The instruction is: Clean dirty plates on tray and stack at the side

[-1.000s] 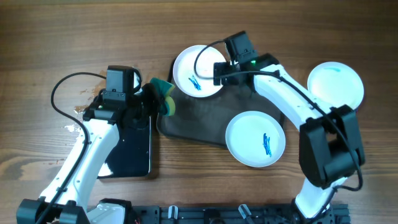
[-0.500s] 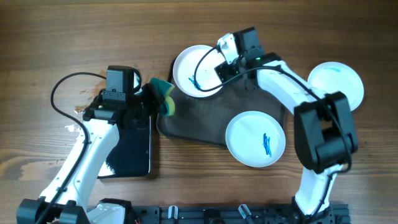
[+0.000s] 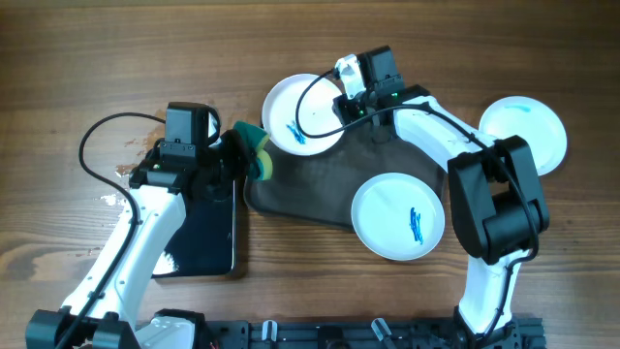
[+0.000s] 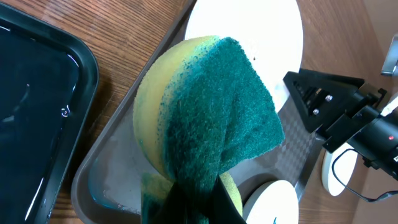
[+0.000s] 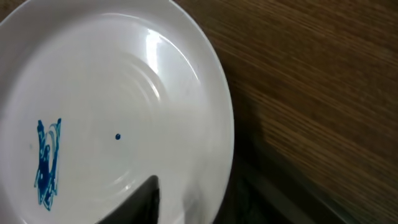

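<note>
- Nudged toward 9 o'clock since a second ago, the first plate (image 3: 300,111) overhangs the tray (image 3: 310,189) at its 11 o'clock corner, blue scribble intact.
- At the tray's 5 o'clock lies the second plate (image 3: 397,215), inked; the third plate (image 3: 523,134) sits off-tray at 3 o'clock, faintly smeared.
- The right gripper (image 3: 340,105) is closing around the first plate's rim.
- The left gripper (image 3: 237,155) clenches the sponge (image 3: 254,150), short of that plate: scrubbing and stacking remain.
</note>
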